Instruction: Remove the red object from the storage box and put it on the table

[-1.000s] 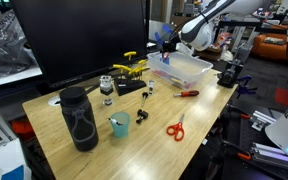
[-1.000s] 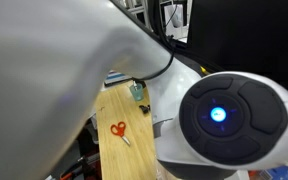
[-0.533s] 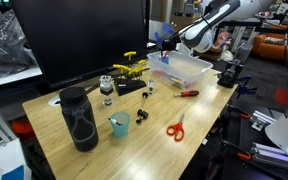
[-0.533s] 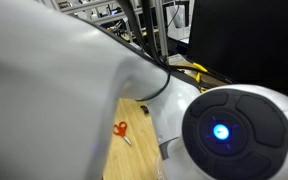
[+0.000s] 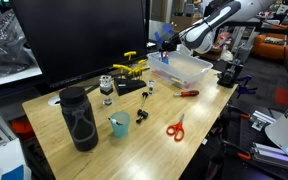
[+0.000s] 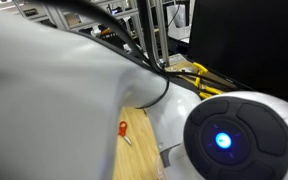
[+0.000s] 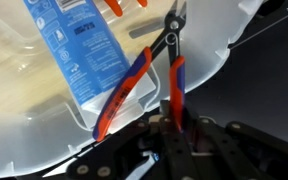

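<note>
The red object [image 7: 144,68] is a pair of small pliers with red and blue handles and dark jaws. In the wrist view my gripper [image 7: 174,116] is shut on one of its handles, and the tool hangs over the storage box [image 7: 24,95]. The translucent box holds a blue-and-white bottle [image 7: 79,50]. In an exterior view my gripper [image 5: 166,42] is just above the far end of the box [image 5: 189,72], which stands at the far right of the wood-grain table [image 5: 144,140]. The tool is only a small coloured shape there.
Red-handled scissors [image 5: 175,128] and a slim red tool [image 5: 187,93] lie on the table near the box. A black bottle [image 5: 79,118], a teal cup [image 5: 119,124], yellow T-handle hex keys [image 5: 132,65] and a large monitor [image 5: 79,40] stand farther off. The robot's body [image 6: 224,140] fills an exterior view.
The arm's upper links have shifted a little. The gripper stays above the far end of the box, still shut on the tool.
</note>
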Action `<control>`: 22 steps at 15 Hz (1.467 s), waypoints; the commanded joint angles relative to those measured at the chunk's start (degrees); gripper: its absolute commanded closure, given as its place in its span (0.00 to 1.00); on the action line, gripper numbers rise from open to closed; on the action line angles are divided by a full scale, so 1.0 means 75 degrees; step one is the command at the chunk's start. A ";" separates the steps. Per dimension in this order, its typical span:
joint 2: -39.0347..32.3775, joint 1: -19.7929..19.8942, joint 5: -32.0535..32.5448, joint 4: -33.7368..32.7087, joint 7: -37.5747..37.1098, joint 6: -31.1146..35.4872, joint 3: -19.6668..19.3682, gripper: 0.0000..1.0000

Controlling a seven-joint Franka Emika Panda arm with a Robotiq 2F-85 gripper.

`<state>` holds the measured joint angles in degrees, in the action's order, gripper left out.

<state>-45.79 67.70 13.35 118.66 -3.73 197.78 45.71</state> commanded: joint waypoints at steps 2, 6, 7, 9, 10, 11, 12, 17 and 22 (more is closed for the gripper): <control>-0.0060 0.0148 0.0256 0.0035 -0.0084 -0.0072 0.0088 0.96; -0.0069 0.0174 0.0234 0.0067 -0.0125 -0.0122 0.0122 0.94; -0.0072 0.0186 0.0238 0.0076 -0.0126 -0.0146 0.0134 0.94; -0.0080 0.0203 0.0240 0.0091 -0.0127 -0.0177 0.0154 0.96; -0.0156 0.0318 0.0338 0.0099 -0.0109 -0.0298 0.0287 0.96; -0.0193 0.0439 0.0395 0.0131 -0.0104 -0.0529 0.0420 0.96; -0.0174 0.0487 0.0351 0.0167 -0.0079 -0.0754 0.0478 0.96; 0.1416 0.2599 -0.0244 0.2377 -0.0263 -0.1765 0.2564 0.96; 0.2168 0.4521 -0.0973 0.3264 -0.0245 -0.2365 0.4308 0.96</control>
<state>-33.29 94.17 9.61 139.75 -5.21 183.11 70.67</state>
